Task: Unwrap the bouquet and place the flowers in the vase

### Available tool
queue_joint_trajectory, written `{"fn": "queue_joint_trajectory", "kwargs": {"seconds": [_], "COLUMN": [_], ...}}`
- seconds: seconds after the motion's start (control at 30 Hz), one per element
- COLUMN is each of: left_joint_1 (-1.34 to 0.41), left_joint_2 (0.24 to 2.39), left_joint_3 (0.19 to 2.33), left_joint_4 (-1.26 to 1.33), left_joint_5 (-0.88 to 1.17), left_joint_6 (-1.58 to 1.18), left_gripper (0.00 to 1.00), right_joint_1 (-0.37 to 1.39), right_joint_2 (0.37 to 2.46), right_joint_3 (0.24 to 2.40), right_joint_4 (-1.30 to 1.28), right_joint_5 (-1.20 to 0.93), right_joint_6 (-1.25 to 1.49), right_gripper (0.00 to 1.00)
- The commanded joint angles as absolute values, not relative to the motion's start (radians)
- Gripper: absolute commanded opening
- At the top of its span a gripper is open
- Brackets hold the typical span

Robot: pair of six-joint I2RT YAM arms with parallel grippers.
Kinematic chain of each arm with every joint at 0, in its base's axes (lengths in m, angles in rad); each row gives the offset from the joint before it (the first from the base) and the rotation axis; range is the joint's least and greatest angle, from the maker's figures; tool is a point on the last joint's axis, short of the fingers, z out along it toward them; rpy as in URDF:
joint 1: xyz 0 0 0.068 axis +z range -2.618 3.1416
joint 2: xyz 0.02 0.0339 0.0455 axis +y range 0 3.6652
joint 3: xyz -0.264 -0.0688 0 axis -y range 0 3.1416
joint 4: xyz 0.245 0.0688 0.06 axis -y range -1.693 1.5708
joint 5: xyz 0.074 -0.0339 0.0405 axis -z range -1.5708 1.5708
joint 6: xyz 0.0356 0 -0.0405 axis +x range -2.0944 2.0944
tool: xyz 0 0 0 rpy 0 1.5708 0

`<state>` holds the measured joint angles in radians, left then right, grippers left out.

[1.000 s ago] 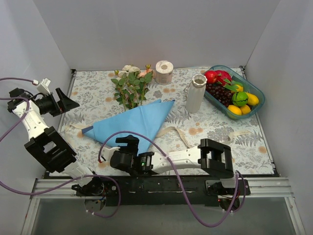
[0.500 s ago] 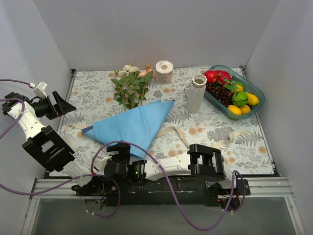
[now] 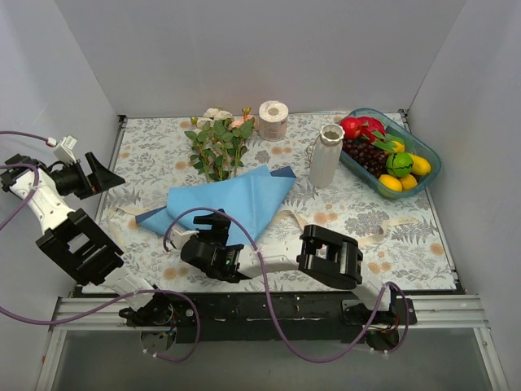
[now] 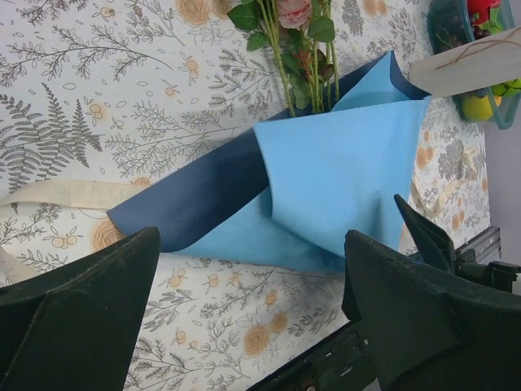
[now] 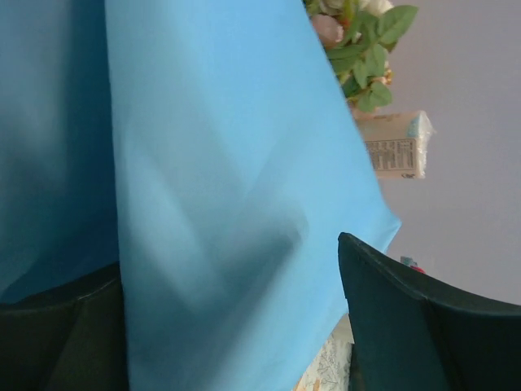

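Unwrapping the bouquet (image 3: 221,167) on the tabletop (image 3: 155,151): right claw (image 3: 213,235), jaws apart, straddles the blue paper (image 3: 240,204)'s near edge; left claw (image 3: 108,173) hangs open aside. Next, likely: pinch the sheet, pull it clear.

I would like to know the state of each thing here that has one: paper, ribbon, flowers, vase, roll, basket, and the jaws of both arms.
Paper: partly open, covering the stems.
Ribbon: untied, lying loose.
Flowers: lying down, not in the vase.
Vase: upright, no flowers inside.
Roll: standing on end.
Basket: full of fruit.
Left arm: jaws open, empty.
Right arm: jaws open, paper edge between them.
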<state>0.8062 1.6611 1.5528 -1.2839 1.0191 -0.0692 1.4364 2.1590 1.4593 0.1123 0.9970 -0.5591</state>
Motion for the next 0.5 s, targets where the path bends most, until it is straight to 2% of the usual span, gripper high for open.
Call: {"fn": "queue_joint_trajectory", "kwargs": {"seconds": [0.0, 0.03, 0.17, 0.2, 0.23, 0.27, 0.3, 0.33, 0.47], "left_joint_1": [0.828, 0.828, 0.828, 0.828, 0.828, 0.828, 0.828, 0.828, 0.828], "left_joint_2": [1.643, 1.643, 1.649, 1.649, 1.652, 1.652, 1.654, 1.655, 1.655], "left_joint_3": [1.565, 1.565, 1.575, 1.58, 1.582, 1.583, 1.585, 1.585, 1.582], "left_joint_4": [-1.276, -1.276, -1.284, -1.285, -1.289, -1.292, -1.298, -1.301, -1.301], "left_joint_5": [1.061, 1.065, 1.072, 1.072, 1.072, 1.075, 1.074, 1.074, 1.075], "left_joint_6": [-0.051, -0.051, -0.046, -0.043, -0.04, -0.035, -0.032, -0.028, -0.021], "left_gripper": [0.96, 0.96, 0.96, 0.97, 0.97, 0.96, 0.96, 0.97, 0.97], "right_joint_1": [1.457, 1.462, 1.494, 1.499, 1.503, 1.505, 1.502, 1.502, 1.519], "right_joint_2": [2.048, 2.007, 1.979, 1.983, 2.012, 2.046, 2.081, 2.095, 1.994], "right_joint_3": [1.398, 1.363, 1.292, 1.272, 1.241, 1.259, 1.308, 1.319, 1.192], "right_joint_4": [0.423, 0.633, 0.972, 1.13, 1.574, 1.827, 1.889, 1.888, 1.89], "right_joint_5": [1.179, 1.201, 1.391, 1.416, 1.44, 1.495, 1.528, 1.545, 1.6], "right_joint_6": [-0.658, -0.755, -0.944, -1.083, -1.242, -1.665, -1.718, -1.738, -1.623], "right_gripper": [0.83, 0.82, 0.82, 0.82, 0.83, 0.83, 0.84, 0.81, 0.81]}}
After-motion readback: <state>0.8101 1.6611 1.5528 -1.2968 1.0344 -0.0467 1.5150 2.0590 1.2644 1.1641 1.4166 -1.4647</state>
